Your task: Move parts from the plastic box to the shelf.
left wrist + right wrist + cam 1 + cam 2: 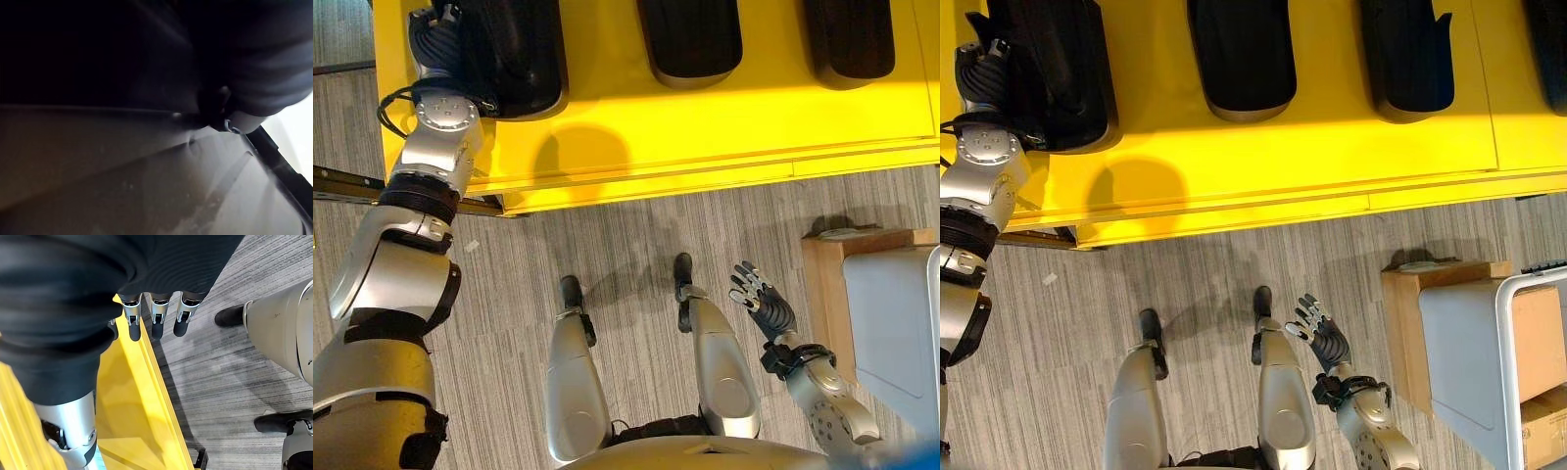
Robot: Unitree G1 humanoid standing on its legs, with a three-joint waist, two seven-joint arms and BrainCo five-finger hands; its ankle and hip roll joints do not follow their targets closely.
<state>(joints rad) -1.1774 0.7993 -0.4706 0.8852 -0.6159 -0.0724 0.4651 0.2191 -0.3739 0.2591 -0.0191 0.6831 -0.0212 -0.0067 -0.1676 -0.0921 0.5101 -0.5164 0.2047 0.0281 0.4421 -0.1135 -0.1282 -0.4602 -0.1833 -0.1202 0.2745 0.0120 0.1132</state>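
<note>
Nearest, the right hand (762, 302) hangs low over the grey striped floor (626, 245), fingers spread and fairly straight, nothing in its grasp; its own wrist view shows the dark-tipped fingers (155, 319) relaxed above the floor beside the yellow shelf's edge. To its right stands a wooden crate (1408, 318), and just beyond that, at the right edge, a pale grey plastic box (1469, 357) with cardboard cartons (1540, 343) inside it.

Farther off, the yellow shelf (705, 127) runs across the scene from left to right. Black moulded parts lie on it in a row: one at the left (514, 54), one in the middle (690, 39), and two toward the right (850, 37), well apart from each other.

The left hand (438, 34) reaches up to the far left of the shelf, its dark ribbed cover against the leftmost part. Its fingers are nearly closed.
</note>
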